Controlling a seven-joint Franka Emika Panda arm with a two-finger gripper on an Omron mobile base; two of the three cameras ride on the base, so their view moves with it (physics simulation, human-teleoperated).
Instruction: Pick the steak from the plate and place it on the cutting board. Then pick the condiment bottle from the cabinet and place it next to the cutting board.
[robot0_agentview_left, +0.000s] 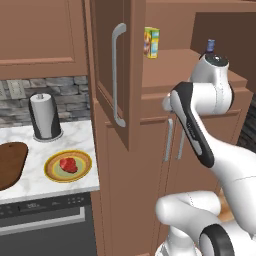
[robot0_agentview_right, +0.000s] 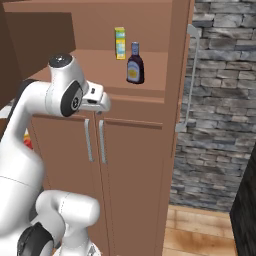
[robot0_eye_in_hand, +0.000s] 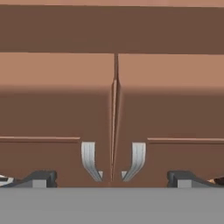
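Step one isn't done: the steak (robot0_agentview_left: 68, 164) sits on the plate (robot0_agentview_left: 52, 173) on the counter (robot0_agentview_left: 75, 138), the cutting board (robot0_agentview_left: 10, 162) bare. Your pincer (robot0_eye_in_hand: 112, 178) is wide open, empty, facing the cabinet (robot0_eye_in_hand: 57, 96) doors. You need to swing left and down.

The arm (robot0_agentview_left: 200, 125) is glossy white, built of rounded, bulbous links with black bands at the joints. A grey disc with a dark centre caps one joint (robot0_agentview_right: 61, 60). The gripper (robot0_eye_in_hand: 112, 177) has two small dark, blocky fingertips (robot0_eye_in_hand: 41, 177).
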